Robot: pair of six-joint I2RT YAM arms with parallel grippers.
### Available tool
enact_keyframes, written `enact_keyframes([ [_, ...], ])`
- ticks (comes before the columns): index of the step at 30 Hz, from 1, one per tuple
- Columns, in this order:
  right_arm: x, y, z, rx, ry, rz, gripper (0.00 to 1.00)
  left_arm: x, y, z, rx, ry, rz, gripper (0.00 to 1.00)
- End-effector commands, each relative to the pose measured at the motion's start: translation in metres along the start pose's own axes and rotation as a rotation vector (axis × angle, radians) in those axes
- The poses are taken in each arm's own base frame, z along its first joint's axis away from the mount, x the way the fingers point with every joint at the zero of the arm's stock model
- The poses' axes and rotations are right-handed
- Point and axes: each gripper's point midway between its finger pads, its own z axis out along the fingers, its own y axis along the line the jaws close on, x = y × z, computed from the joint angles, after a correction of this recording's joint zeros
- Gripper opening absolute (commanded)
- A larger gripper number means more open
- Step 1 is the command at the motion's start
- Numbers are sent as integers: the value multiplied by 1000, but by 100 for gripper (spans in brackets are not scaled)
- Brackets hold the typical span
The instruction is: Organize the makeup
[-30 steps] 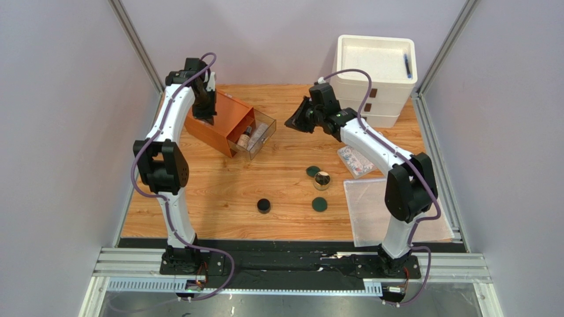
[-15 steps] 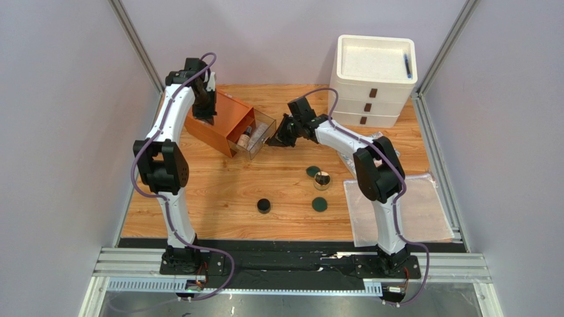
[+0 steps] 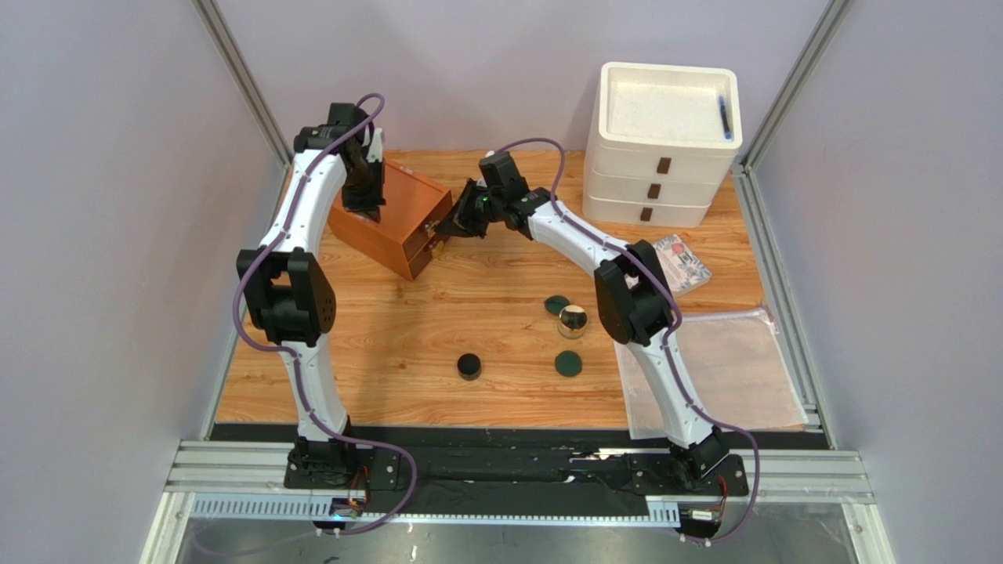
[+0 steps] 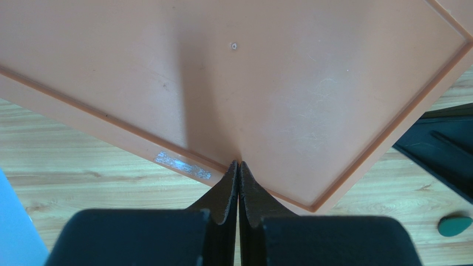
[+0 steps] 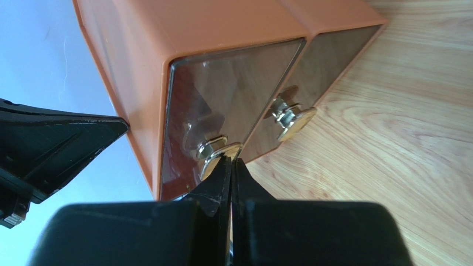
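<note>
R gripper (image 5: pixel 231 164), fingers pressed together, tip at gold metal knob (image 5: pixel 218 151) of orange plastic drawer box (image 3: pixel 389 215); L gripper (image 4: pixel 238 167) likewise, atop it; dark green round discs (image 3: pixel 557 306) lie nearer R arm

No word, number or brand can be read anywhere. The flat printed packet (image 3: pixel 681 261), near the right edge of the table (image 3: pixel 495 323) toward the far corner, shows coloured print too small to make out. On the orange box (image 4: pixel 277 83), a pale scuffed strip (image 4: pixel 183 166) along its rim carries no legible letters.
</note>
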Motion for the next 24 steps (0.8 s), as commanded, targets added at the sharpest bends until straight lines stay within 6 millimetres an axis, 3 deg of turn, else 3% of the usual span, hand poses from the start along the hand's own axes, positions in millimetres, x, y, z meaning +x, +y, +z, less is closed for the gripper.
enact_keyframes([
  [1, 2, 33, 2, -92, 6, -13, 0, 12, 4, -1, -7, 43, 8, 0],
  [3, 3, 30, -4, -79, 2, -16, 0, 11, 4, -2, -6, 44, 6, 0],
  [5, 7, 13, -3, -35, 4, 4, 0, 11, 3, -2, -4, 42, 5, 0],
  [7, 13, 1, -5, -14, 16, 23, 8, 11, 3, -2, -3, 42, 5, 0],
  [8, 13, 0, -5, -21, 14, 29, 14, 11, 3, -2, -3, 42, 6, 0],
  [9, 15, -2, -4, -29, 20, 33, 30, 12, 3, -1, -3, 45, 6, 0],
  [12, 18, -8, -1, -23, 22, 49, 64, 11, 4, -2, -4, 44, 9, 0],
  [13, 16, -10, 0, -16, 13, 53, 68, 12, 4, -1, -6, 45, 8, 0],
  [24, 12, -28, 22, 12, 11, 103, 64, 13, 5, -1, -9, 50, 13, 0],
])
